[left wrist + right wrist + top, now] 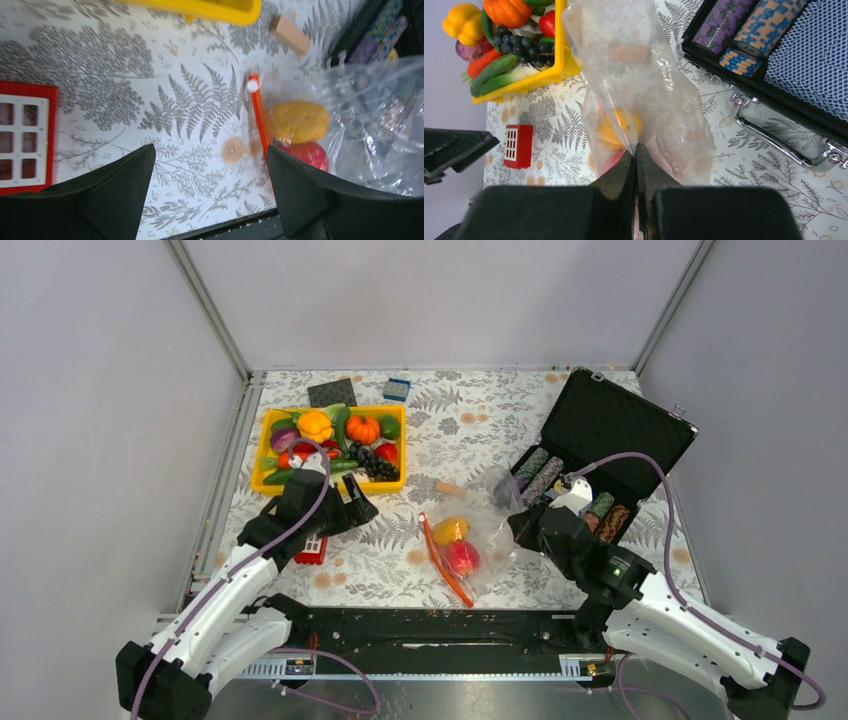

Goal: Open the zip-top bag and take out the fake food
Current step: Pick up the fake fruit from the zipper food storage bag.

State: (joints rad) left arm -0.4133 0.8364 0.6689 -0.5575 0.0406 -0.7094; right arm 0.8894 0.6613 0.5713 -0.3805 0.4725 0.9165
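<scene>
The zip-top bag lies on the counter to the right of the yellow tray and nearer the arm bases than the tray's right corner, well apart from it. Its red-orange zip strip runs along the edge of the bag that faces the tray's side. The strip looks closed, with its white slider at the end closer to the tray.

Inside the clear plastic sit two pieces of fake food. A yellow-orange round fruit is on the side toward the tray, and a red apple touches it on the side away from the tray.

The right hand reaches in from the side of the bag farthest from the tray. In the right wrist view its fingers are pressed together on a fold of the bag's film, which stands up from the pinch.

The left hand hovers just off the tray's near edge. Its jaws are spread wide with nothing between them, only bare counter below.

A red block lies nearer the bases than the tray's near edge. A small wooden block lies just right of the tray's right corner. An open black case holding chip rolls sits far to the tray's right
</scene>
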